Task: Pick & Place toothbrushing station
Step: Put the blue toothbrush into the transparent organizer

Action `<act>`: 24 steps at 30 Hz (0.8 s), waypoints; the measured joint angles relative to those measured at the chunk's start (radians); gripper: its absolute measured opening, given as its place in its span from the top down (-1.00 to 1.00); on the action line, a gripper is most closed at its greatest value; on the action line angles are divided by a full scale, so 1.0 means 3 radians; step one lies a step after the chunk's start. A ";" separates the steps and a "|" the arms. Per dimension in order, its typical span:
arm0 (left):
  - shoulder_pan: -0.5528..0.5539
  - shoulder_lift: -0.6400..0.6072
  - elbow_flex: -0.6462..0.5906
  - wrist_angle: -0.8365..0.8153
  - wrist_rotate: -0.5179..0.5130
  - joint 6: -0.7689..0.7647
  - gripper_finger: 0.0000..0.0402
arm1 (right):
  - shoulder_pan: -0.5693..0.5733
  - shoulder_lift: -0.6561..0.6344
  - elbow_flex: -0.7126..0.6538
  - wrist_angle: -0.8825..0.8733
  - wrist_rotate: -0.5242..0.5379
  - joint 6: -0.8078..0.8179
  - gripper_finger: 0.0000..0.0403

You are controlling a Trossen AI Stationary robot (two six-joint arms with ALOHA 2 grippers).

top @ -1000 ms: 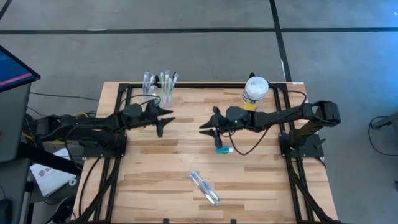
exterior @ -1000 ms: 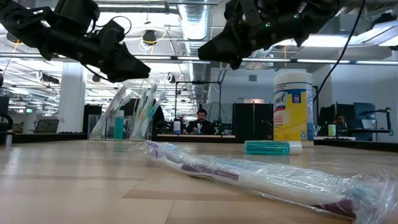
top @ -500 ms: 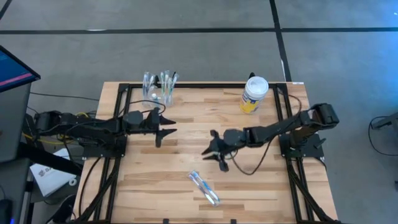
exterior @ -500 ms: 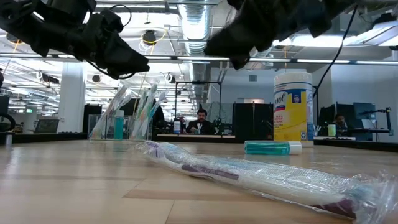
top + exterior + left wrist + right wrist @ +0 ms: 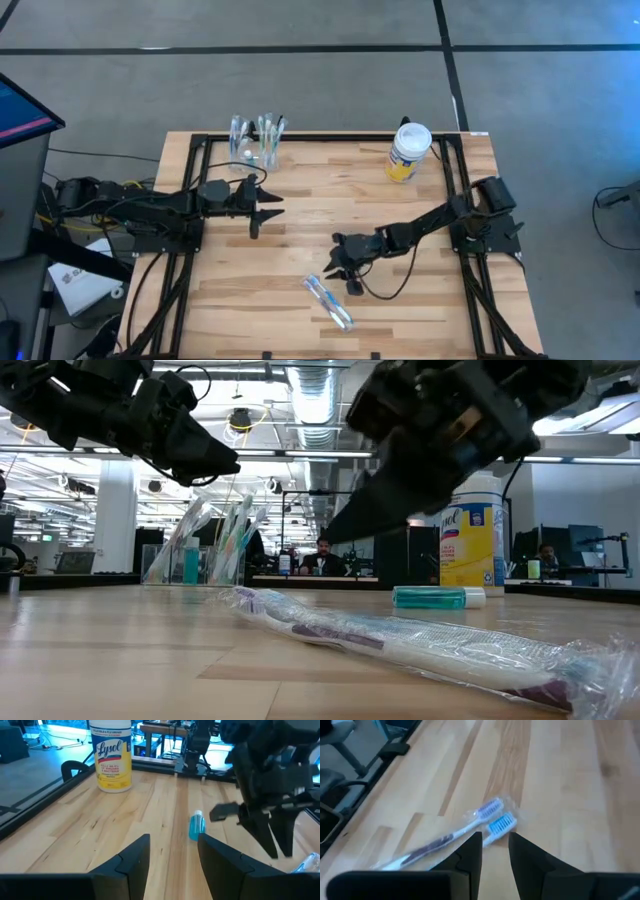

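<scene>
Wooden table [image 5: 300, 230], clear cup of toothbrushes [image 5: 258, 140], yellow-label jar [image 5: 408, 152], wrapped toothbrushes [image 5: 328, 302], teal tube [image 5: 196, 825]

wrapped toothbrushes [image 5: 329, 302] lie at the table's [image 5: 250, 290] front; cup [image 5: 258, 141] rear left, jar [image 5: 409, 151] rear right.

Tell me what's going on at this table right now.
The right claw hangs open and empty just above the wrapped toothbrushes near the front of the table, apparently lining up a pick. The left claw waits open over the left side. The cup of toothbrushes stands at the back left corner, the Lysol canister back right.
</scene>
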 joint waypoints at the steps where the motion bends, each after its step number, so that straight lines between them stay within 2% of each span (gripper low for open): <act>1: 0.0000 0.0000 0.0000 0.0000 0.0000 0.0000 0.21 | 0.0006 0.0057 0.0024 0.0013 0.0000 0.0015 0.56; 6: 0.0000 0.0000 0.0001 0.0002 -0.0003 -0.0024 0.21 | 0.0040 0.0320 0.0163 0.0004 -0.0041 0.0046 0.56; 11: 0.0000 0.0000 0.0001 0.0000 -0.0003 -0.0025 0.21 | 0.0042 0.0467 0.0304 0.0013 -0.0332 0.0069 0.56; 24: 0.0000 0.0000 0.0001 -0.0002 -0.0004 -0.0085 0.21 | 0.0066 0.0537 0.0320 -0.0125 -0.0339 0.0229 0.56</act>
